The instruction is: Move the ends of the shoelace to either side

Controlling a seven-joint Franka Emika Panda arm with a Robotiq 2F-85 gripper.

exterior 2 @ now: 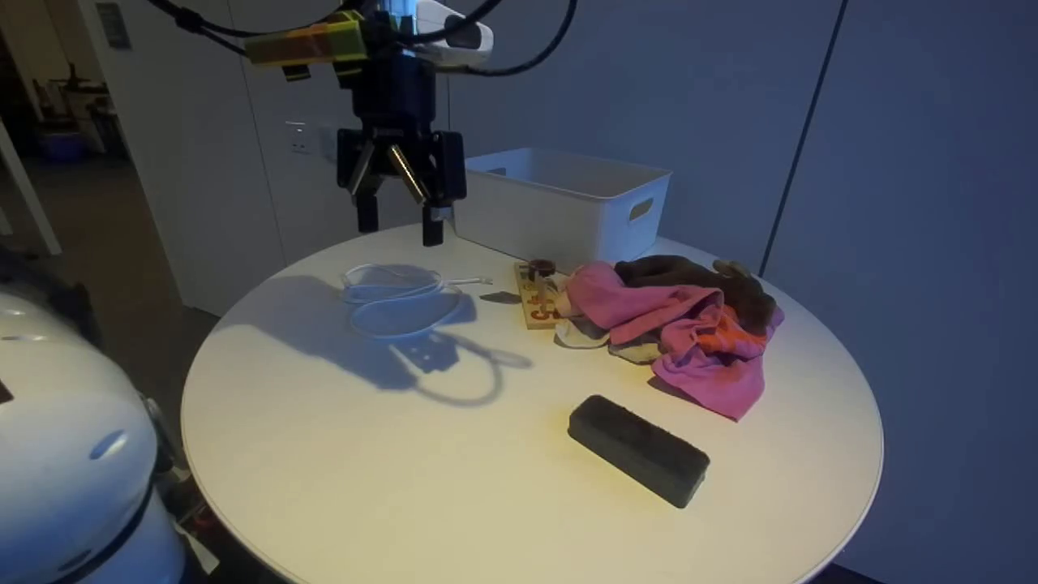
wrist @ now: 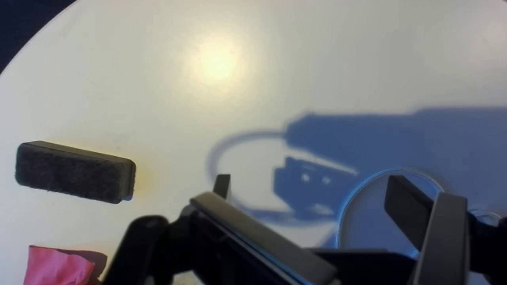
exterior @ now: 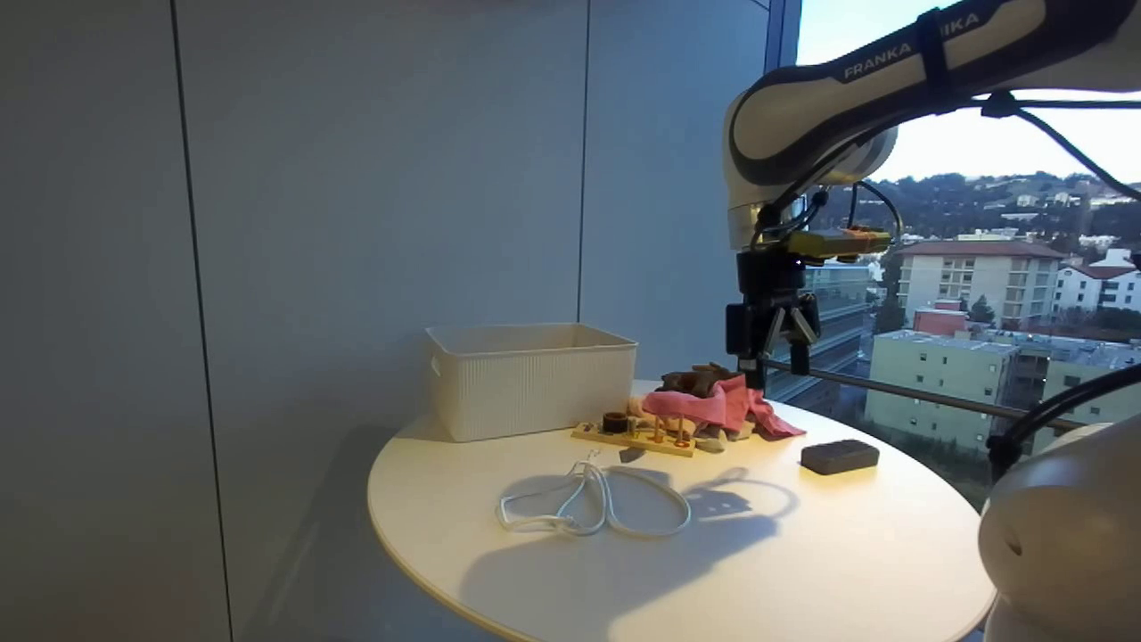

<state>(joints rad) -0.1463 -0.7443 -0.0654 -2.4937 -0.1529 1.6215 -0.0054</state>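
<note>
The white shoelace (exterior: 610,514) lies on the round table in loose loops, and it also shows in an exterior view (exterior 2: 440,284). One tip points toward the wooden pegboard; I cannot clearly make out the other end. In the wrist view only part of a loop of the shoelace (wrist: 344,209) shows, partly hidden behind the right finger. My gripper (exterior: 776,367) is open and empty, high above the table, apart from the lace. Its two fingers are spread wide in an exterior view (exterior 2: 400,225) and in the wrist view (wrist: 311,190).
A white bin (exterior: 535,392) stands at the table's back. Beside it are a wooden pegboard (exterior 2: 535,304) and a heap of pink and brown cloths (exterior 2: 649,300). A dark eraser-like block (exterior 2: 639,450) lies near the table edge, also in the wrist view (wrist: 73,172).
</note>
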